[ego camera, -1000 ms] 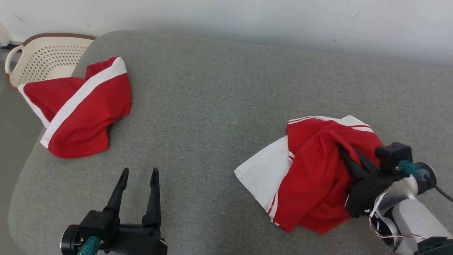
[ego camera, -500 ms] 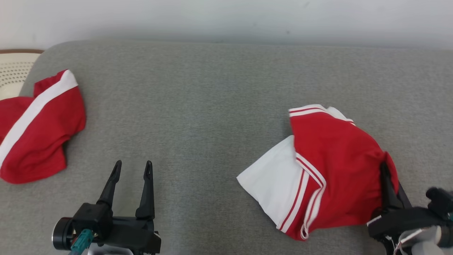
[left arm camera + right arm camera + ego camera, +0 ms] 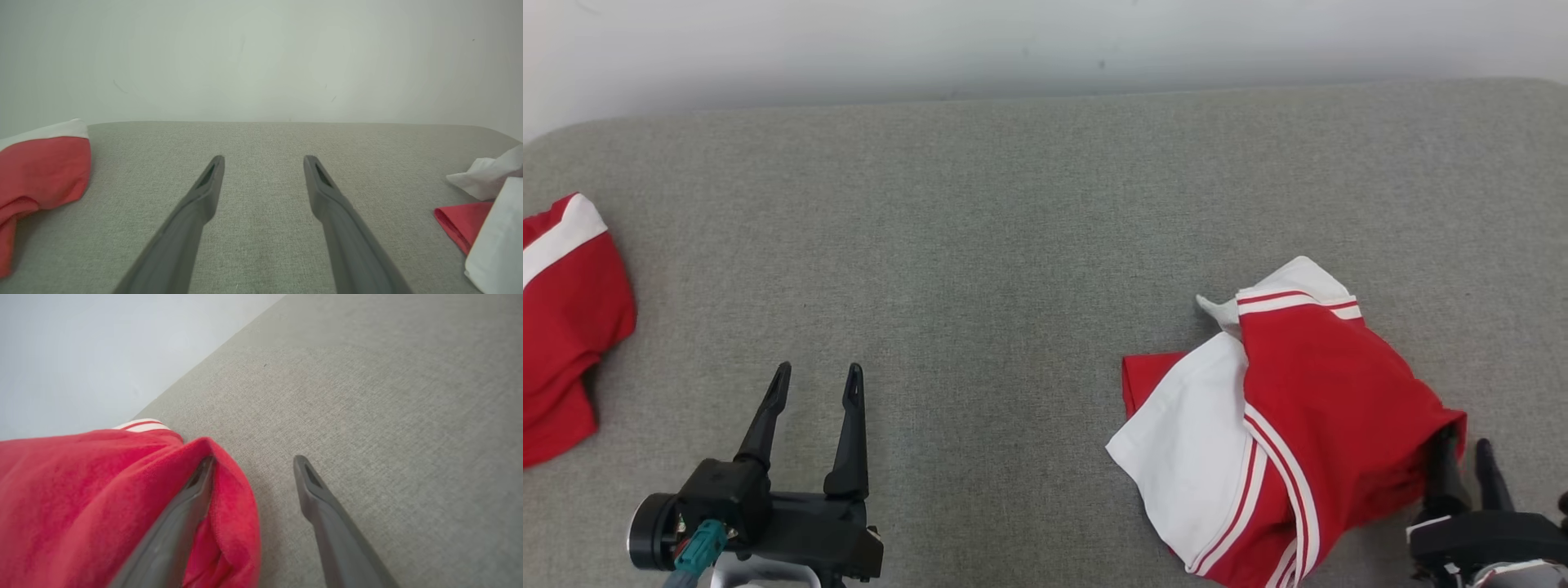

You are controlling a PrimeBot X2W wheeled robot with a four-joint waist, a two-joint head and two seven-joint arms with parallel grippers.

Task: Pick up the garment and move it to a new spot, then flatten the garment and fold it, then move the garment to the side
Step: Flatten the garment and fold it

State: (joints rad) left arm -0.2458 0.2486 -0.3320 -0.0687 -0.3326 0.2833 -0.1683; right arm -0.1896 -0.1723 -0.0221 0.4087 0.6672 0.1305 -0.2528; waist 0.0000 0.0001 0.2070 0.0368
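Observation:
A red and white garment (image 3: 1274,425) lies crumpled on the grey cushion (image 3: 1013,245) at the lower right; its edge also appears in the left wrist view as garment (image 3: 490,220). My right gripper (image 3: 1462,457) stands open at the garment's right edge, and in the right wrist view a red fold of the garment (image 3: 102,498) drapes over the left finger (image 3: 196,490) while the right finger (image 3: 314,490) stands bare over the cushion. My left gripper (image 3: 813,384) is open over bare cushion at the lower left, holding nothing.
A second red garment with a white stripe (image 3: 564,318) lies at the cushion's far left edge, seen too as second red garment (image 3: 41,167). A pale wall (image 3: 1045,41) runs behind the cushion. Bare grey fabric spans the middle between the two garments.
My right gripper has gone from shut on the garment to open, and the garment has settled lower right. The camera has swung right, shifting the left garment partly and the basket fully out of frame.

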